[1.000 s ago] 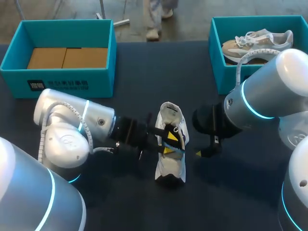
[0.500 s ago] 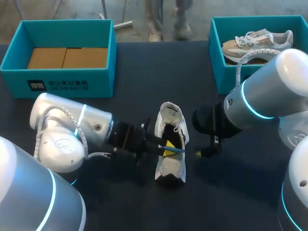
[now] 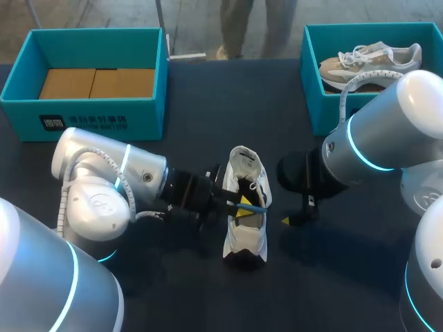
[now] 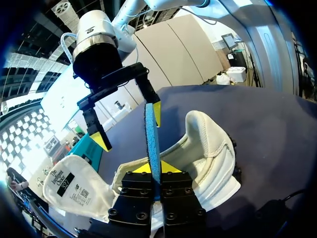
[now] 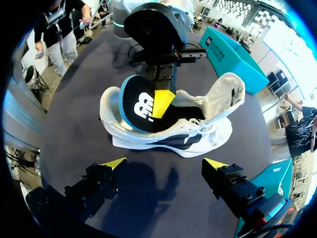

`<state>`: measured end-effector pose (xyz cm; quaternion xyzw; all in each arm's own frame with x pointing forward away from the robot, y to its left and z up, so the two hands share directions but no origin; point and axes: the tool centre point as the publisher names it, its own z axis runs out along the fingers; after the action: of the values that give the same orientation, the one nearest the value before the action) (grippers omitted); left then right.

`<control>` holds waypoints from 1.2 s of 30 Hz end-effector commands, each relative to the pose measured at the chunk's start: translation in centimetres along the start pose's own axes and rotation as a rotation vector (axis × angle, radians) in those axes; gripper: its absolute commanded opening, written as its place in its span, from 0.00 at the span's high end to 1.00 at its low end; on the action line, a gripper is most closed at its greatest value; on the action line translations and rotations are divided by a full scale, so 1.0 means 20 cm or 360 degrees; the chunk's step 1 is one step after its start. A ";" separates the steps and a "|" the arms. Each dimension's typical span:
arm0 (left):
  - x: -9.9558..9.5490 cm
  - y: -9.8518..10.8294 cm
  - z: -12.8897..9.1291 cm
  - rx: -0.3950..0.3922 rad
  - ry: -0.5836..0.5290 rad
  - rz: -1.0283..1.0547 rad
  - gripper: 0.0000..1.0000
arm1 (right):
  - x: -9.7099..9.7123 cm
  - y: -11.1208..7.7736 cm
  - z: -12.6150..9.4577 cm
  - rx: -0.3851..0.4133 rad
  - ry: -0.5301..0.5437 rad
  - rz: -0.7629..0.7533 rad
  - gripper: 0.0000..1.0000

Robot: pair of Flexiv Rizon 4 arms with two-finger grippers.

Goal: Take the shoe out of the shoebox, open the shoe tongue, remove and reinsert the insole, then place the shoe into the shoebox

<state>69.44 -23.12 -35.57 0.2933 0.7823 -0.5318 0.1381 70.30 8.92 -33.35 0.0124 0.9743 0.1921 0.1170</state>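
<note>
White shoe (image 3: pixel 246 235) sits mid-table, tongue (image 5: pixel 225 94) flopped wide open. Left gripper (image 4: pixel 153 167) pinches the blue-edged insole (image 5: pixel 138 101), half out of the shoe. Right gripper (image 5: pixel 164 162) gapes just beside it, touching nothing. Behind, the right box (image 3: pixel 311 90) holds a second shoe (image 3: pixel 367 59).

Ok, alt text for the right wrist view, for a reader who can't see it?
The left gripper pinches a black, blue-edged insole sticking partly out of a white shoe on the dark table, its tongue folded open. The right gripper hovers open in front of the shoe, touching nothing.
</note>
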 end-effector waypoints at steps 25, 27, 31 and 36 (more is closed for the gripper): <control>0.07 -0.08 0.00 0.0057 0.0048 -0.0010 1.00 | 0.01 0.00 0.00 -0.0002 -0.0004 0.0000 0.00; 0.06 -0.05 0.00 0.0045 0.0044 -0.0023 1.00 | 0.01 0.00 0.00 -0.0002 -0.0004 0.0000 0.00; 0.07 -0.01 0.00 0.0013 0.0035 -0.0048 1.00 | 0.01 0.00 0.00 -0.0002 -0.0004 0.0000 0.00; 0.07 -0.03 0.01 0.0027 0.0020 -0.0068 1.00 | 0.01 0.00 0.00 -0.0002 -0.0004 0.0000 0.00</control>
<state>68.08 -22.70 -35.79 0.2833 0.7861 -0.5371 0.1155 70.30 8.93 -33.35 0.0124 0.9743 0.1921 0.1169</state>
